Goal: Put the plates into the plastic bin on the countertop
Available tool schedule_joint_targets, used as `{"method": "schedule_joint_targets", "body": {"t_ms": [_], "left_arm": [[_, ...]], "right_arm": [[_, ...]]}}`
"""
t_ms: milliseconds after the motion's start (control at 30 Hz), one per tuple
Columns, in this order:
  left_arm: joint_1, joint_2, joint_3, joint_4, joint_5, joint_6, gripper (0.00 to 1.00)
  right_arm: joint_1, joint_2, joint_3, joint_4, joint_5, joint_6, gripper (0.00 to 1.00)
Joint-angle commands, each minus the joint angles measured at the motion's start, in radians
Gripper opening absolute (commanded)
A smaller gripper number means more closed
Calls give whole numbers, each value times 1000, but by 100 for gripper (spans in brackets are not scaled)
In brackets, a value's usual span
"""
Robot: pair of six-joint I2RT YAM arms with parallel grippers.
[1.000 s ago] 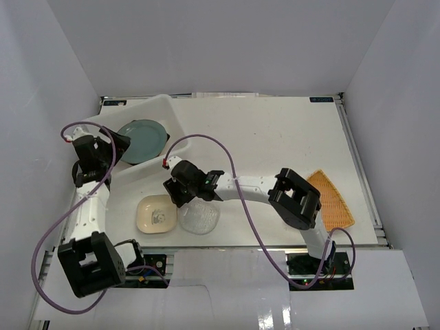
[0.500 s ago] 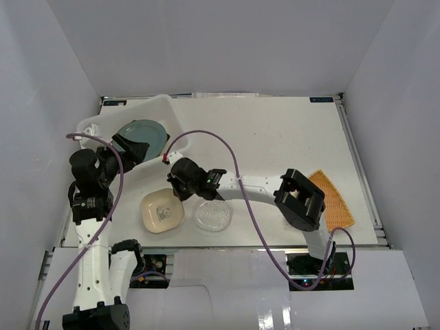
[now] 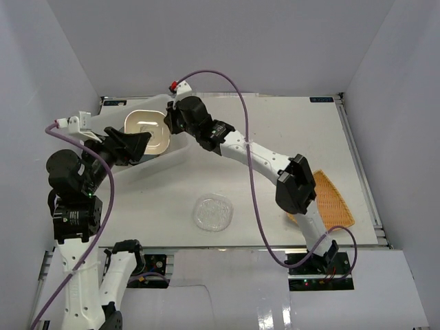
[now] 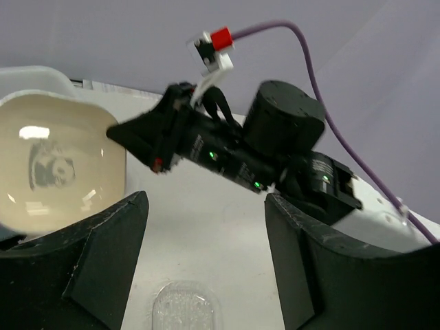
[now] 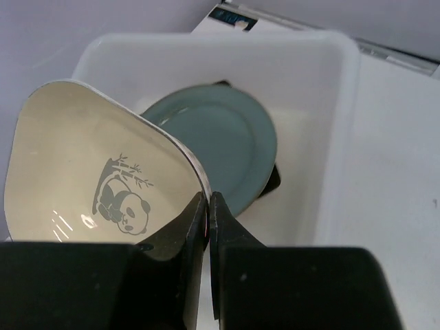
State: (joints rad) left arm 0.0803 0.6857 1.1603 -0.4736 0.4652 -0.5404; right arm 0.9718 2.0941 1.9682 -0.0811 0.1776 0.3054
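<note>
Our R gripper [image 5: 207, 201] is pinched tight on the edge of the sm. cream square plate [image 5: 96, 175], holding it tilted over the plastic bin [image 5: 206, 40], above the teal plate [image 5: 230, 148] lying inside. Our L gripper [image 4: 206, 203] hangs w/ jaws apart, nothing btwn them. The clear glass plate [image 3: 213, 212] and the orange woven plate [image 3: 337, 203] sit on the countertop [image 3: 289, 137], well apart.

Right claw [image 4: 134, 137] gripping cream square plate [image 4: 55, 165], teal plate [image 4: 184, 311] below, perhaps bin rim [image 4: 38, 73] behind
</note>
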Motion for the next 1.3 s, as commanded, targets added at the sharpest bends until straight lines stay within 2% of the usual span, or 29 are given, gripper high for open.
{"method": "schedule_joint_targets", "body": {"t_ms": [0, 33, 100, 133, 300, 333, 400, 433, 533, 633, 700, 767, 800, 867, 900, 1000, 1033, 1100, 1133, 1167, 1267], "left_arm": [[-20, 26, -16, -69, 4, 13, 79], [-25, 29, -25, -72, 3, 13, 78], [-42, 37, -51, -80, -13, 16, 77], [-54, 38, -59, -95, -20, 23, 77], [-85, 3, -143, -154, -86, 43, 74], [-99, -6, -158, -169, -85, 43, 73], [-99, -31, -197, -190, -76, 39, 73], [-99, -37, -206, -201, -73, 36, 73], [-99, -41, -246, -223, -42, 33, 73], [-99, -17, -302, -211, 63, 22, 75], [-100, -9, -333, -200, 95, 16, 75], [-105, -9, -381, -191, 122, 11, 75], [-109, -8, -396, -185, 125, 2, 75], [-138, -5, -445, -162, 116, -10, 75], [-175, 0, -455, -152, 99, -19, 75], [-249, 14, -491, -128, 15, -42, 75], [-317, 23, -501, -108, -11, -68, 76], [-404, 58, -524, -83, -114, -101, 77], [-500, 75, -528, -57, -158, -131, 79], [-552, 122, -536, -47, -257, -144, 80], [-712, 221, -525, -33, -405, -167, 83]], "right_arm": [[-39, 165, 185, 26, 16, 3, 8], [-42, 203, 286, 43, 26, 3, 8], [-48, 300, 362, 67, 55, 6, 8], [-50, 337, 380, 133, 63, 9, 8], [-50, 377, 363, 195, 56, 26, 8], [-50, 370, 360, 196, 54, 35, 10], [-50, 353, 340, 219, 42, 43, 23], [-51, 331, 330, 222, 33, 47, 37], [-65, 247, 287, 218, -10, 66, 56], [-87, 109, 157, 219, -38, 72, 58], [-105, 19, -3, 222, -41, 64, 56], [-128, -139, -145, 227, -41, 57, 46], [-136, -196, -307, 230, -32, 44, 43], [-172, -369, -478, 228, 0, 34, 36], [-192, -487, -652, 224, 8, 40, 34], [-312, -656, -903, 213, 7, 83, 31], [-355, -762, -1048, 198, -15, 119, 30], [-496, -860, -1173, 179, -41, 152, 30], [-546, -943, -1269, 161, -56, 165, 32], [-635, -980, -1304, 146, -58, 167, 34], [-771, -1069, -1364, 32, -59, 137, 47]]}}
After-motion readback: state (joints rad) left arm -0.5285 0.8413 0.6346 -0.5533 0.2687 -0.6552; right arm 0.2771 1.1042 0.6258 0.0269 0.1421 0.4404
